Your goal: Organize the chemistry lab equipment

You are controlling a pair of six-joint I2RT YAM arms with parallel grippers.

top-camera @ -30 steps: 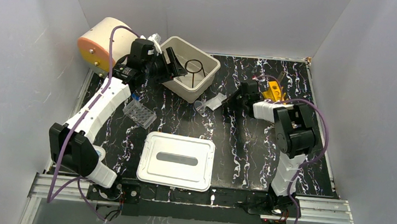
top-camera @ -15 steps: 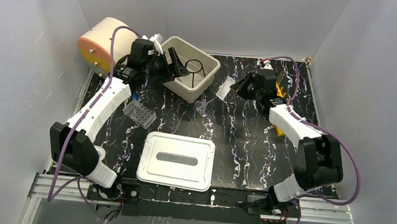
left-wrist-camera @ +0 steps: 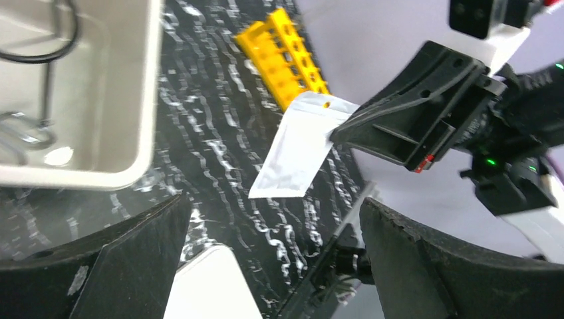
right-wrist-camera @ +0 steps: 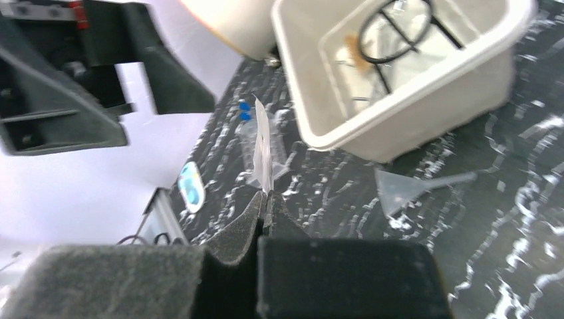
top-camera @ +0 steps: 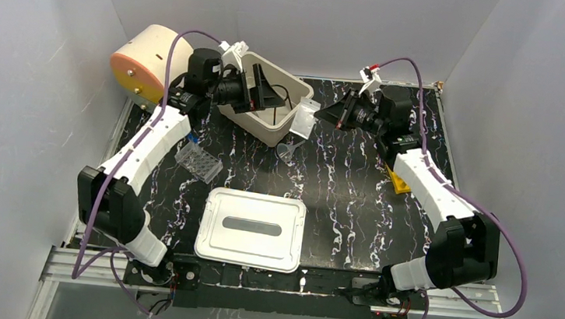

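We see the right tool (right-wrist-camera: 265, 211) in the upper middle of the top view. Its two fingers are pressed together on the edge of a little clear bag (left-wrist-camera: 298, 149). The bag hangs in the air, just beside the right rim of the white tub (top-camera: 262, 132). We think it is held by its edge so the left tool can take it before the right fingers let go.

The left tool (top-camera: 264, 95) is over the tub from the left side. Its fingers are wide apart and nothing is between them. We think it is held open like this so it can take the bag, or so it is out of the way. We cannot tell which.

A black wire ring stand (left-wrist-camera: 46, 86) is already inside the tub, so the tub looks like the place where the lab things go. We cannot make out the other small things in there.

Some things are not put away yet. A clear funnel (right-wrist-camera: 399, 189) lies on its side on the dark bench (top-camera: 354, 198), just below the tub. A clear tray with blue caps (top-camera: 199, 161) lies left of the middle. A yellow rack (left-wrist-camera: 282, 56) lies on the right side, by the right arm. The white lid (top-camera: 251, 229) lies flat at the bottom middle, off the tub, so things can go in.
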